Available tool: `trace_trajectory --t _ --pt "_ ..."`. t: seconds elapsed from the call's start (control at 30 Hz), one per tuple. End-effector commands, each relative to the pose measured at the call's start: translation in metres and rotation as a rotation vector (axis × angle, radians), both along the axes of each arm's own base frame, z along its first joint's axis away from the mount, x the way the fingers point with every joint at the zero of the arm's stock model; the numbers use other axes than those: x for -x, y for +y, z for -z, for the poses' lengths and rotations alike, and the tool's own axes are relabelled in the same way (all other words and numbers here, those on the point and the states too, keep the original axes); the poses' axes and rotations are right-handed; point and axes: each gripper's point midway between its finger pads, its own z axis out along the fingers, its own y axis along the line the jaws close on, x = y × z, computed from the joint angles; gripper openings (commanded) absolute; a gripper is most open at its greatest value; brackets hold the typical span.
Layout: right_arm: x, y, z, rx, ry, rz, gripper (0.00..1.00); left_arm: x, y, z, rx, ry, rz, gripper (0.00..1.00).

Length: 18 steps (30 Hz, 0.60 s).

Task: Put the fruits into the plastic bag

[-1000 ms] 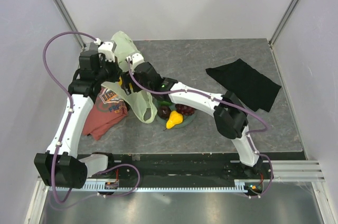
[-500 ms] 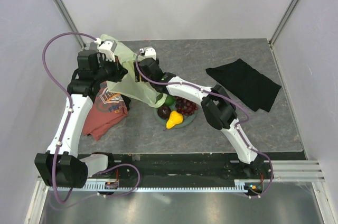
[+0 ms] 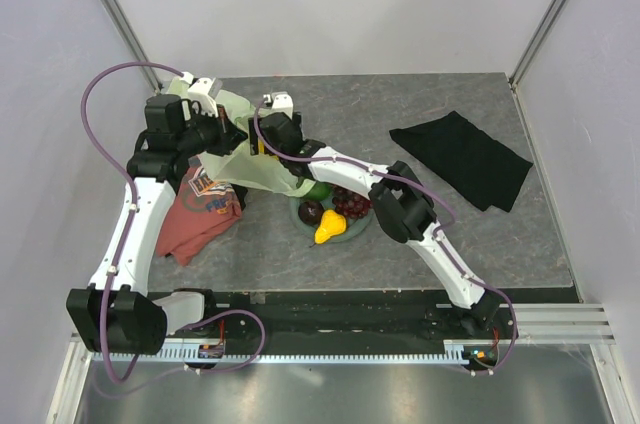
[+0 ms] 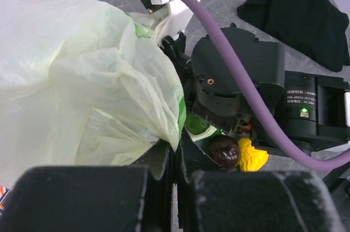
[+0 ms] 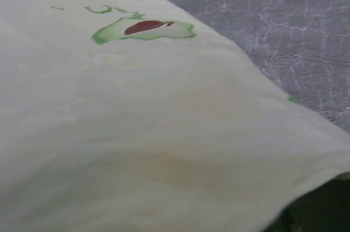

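Where the red T-shirt (image 3: 200, 212) lies at the left of the desk (image 3: 420, 104), the left gripper (image 4: 176, 152) is held near it, jaws clenched on the plastic bag (image 3: 258, 172), pale green, translucent, crinkled. The right gripper (image 3: 262, 139) is pressed to the film; its jaws are wide open. Just right of the bag, pear (image 3: 328, 227), plum (image 3: 311, 211), grape bunch (image 3: 351, 205) and green fruit (image 3: 318, 191) are noted on the plate (image 3: 355, 228); right arm judged nearer.

Grey stone-look table (image 3: 400, 244); pale walls (image 3: 330, 4); metal corner posts (image 3: 108, 6).
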Motion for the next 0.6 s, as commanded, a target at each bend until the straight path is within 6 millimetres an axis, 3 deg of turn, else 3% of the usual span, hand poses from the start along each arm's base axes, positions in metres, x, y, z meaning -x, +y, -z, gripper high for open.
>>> trace_trajectory --t 0.0,0.2,0.23,0.27,0.3,0.33,0.37,0.4,0.43,0.47,0.5,0.53,0.57 --pt "-0.007 0.012 -0.026 -0.077 -0.033 -0.029 0.98 -0.004 -0.004 -0.008 0.043 -0.021 0.013 0.01" --pt "-0.002 0.017 -0.043 -0.115 -0.055 -0.072 0.98 -0.005 -0.003 -0.008 0.044 -0.020 0.007 0.02" --pt "0.001 0.015 -0.038 -0.109 -0.047 -0.081 0.98 -0.005 -0.002 -0.008 0.042 -0.020 0.002 0.02" --pt "0.003 0.017 -0.056 -0.146 -0.074 -0.096 0.98 -0.006 -0.002 -0.007 0.040 -0.018 0.001 0.02" --pt "0.011 0.018 -0.046 -0.143 -0.056 -0.134 0.98 -0.006 -0.001 -0.006 0.038 -0.015 -0.004 0.01" --pt "0.015 0.018 -0.050 -0.153 -0.067 -0.153 0.98 -0.007 0.001 -0.006 0.037 -0.016 -0.011 0.02" --pt "0.019 0.020 -0.077 -0.205 -0.113 -0.177 0.98 -0.007 0.001 -0.006 0.035 -0.016 -0.012 0.01" --pt "0.025 0.019 -0.081 -0.216 -0.123 -0.197 0.97 -0.007 0.002 -0.006 0.035 -0.016 -0.017 0.02" --pt "0.038 0.015 -0.065 -0.195 -0.100 -0.223 0.97 -0.008 0.005 -0.005 0.030 -0.014 -0.028 0.01" --pt "0.046 0.013 -0.095 -0.243 -0.155 -0.235 0.97 -0.009 0.006 -0.005 0.027 -0.016 -0.033 0.02" --pt "0.053 0.009 -0.100 -0.252 -0.169 -0.246 0.96 -0.009 0.007 -0.004 0.025 -0.015 -0.039 0.02" --pt "0.071 0.005 -0.078 -0.227 -0.139 -0.281 0.96 -0.010 0.009 -0.004 0.021 -0.017 -0.047 0.02" --pt "0.078 0.000 -0.112 -0.275 -0.214 -0.298 0.96 -0.010 0.009 -0.003 0.019 -0.014 -0.049 0.01"
